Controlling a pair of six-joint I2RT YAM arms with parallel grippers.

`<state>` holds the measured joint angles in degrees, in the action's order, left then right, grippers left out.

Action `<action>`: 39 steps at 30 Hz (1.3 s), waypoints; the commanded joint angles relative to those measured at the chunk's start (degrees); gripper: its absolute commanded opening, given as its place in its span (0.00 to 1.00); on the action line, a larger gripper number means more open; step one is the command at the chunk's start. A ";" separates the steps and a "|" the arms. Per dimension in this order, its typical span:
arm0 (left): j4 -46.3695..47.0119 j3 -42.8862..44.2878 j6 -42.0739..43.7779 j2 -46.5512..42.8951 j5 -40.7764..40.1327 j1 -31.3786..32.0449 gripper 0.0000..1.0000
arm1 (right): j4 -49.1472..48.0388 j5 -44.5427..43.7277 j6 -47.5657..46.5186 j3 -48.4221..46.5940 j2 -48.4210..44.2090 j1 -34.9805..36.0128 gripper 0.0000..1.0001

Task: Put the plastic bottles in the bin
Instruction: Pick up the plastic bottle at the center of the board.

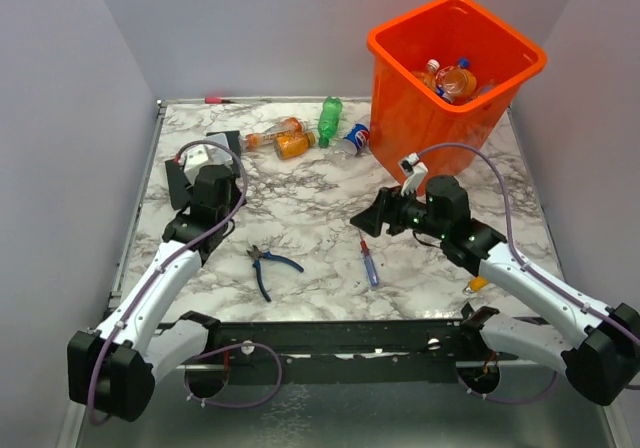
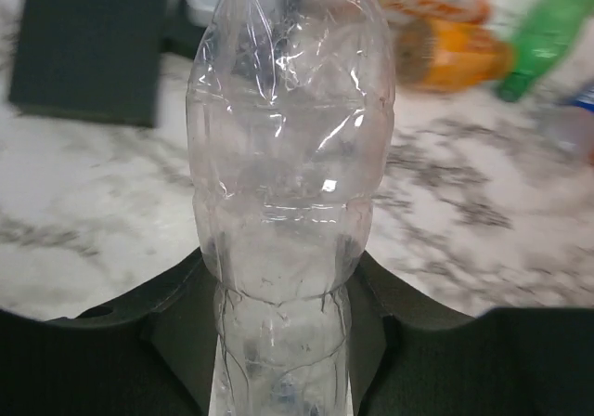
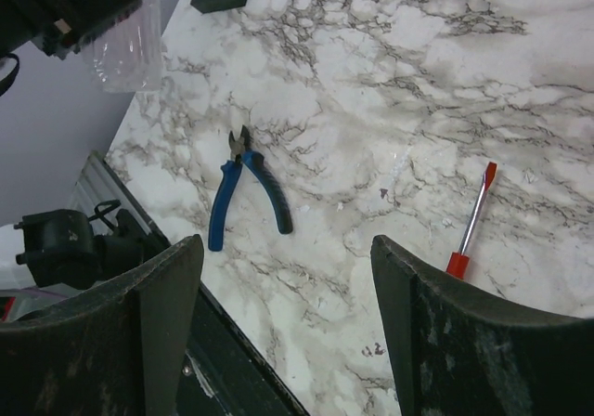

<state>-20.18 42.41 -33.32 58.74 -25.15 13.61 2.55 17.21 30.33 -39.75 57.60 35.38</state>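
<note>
I see a white marbled surface [image 1: 300, 218] enclosed by pale walls. At its far right corner stands the tall orange bin [image 1: 400, 118], with several bottles [image 1: 455, 78] already lying inside.

My left hand [image 1: 197, 171] sits over the left side of the surface. It is grasping a clear bottle [image 2: 288, 156], with its dark fingers [image 2: 181, 328] pressed against both sides of the crinkled lower body.

My right hand [image 1: 365, 218] hovers above the middle of the surface, just in front of the bin. It is released and holds nothing.

Along the far edge, left of the bin, a loose group of bottles lies on its sides. It includes an orange bottle [image 1: 292, 145], a green bottle [image 1: 329, 118] and a blue-labelled bottle [image 1: 356, 138] nearest the bin.

Towards the near edge lie blue-handled pliers [image 1: 268, 266]. To their right is a small screwdriver [image 1: 369, 265], well apart from them.
</note>
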 commanded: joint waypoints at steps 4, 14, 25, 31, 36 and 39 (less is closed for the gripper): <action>19.01 0.90 8.68 -1.89 23.44 12.09 0.34 | 0.49 -0.64 -3.86 -6.58 0.40 0.31 0.76; 60.99 -16.33 9.42 -9.94 56.26 14.13 0.33 | -7.49 6.39 -1.43 -9.04 -1.36 0.31 0.78; 71.16 -25.90 10.06 -15.25 50.97 22.22 0.31 | -14.15 -2.57 -3.82 -17.44 6.32 6.45 0.81; 71.16 -26.07 10.64 -15.67 50.13 23.02 0.29 | -16.41 -3.06 -3.15 -20.21 8.73 6.78 0.80; 70.92 -26.07 10.69 -15.07 48.95 23.11 0.29 | -18.45 0.28 -2.98 -21.10 9.26 7.69 0.80; 70.66 -26.07 10.81 -14.89 48.19 23.06 0.28 | -21.07 3.00 -2.57 -20.72 8.56 7.93 0.81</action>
<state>49.12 16.45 -23.31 43.77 24.03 36.51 -13.65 16.10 28.01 -59.42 66.76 42.41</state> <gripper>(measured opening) 0.487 0.805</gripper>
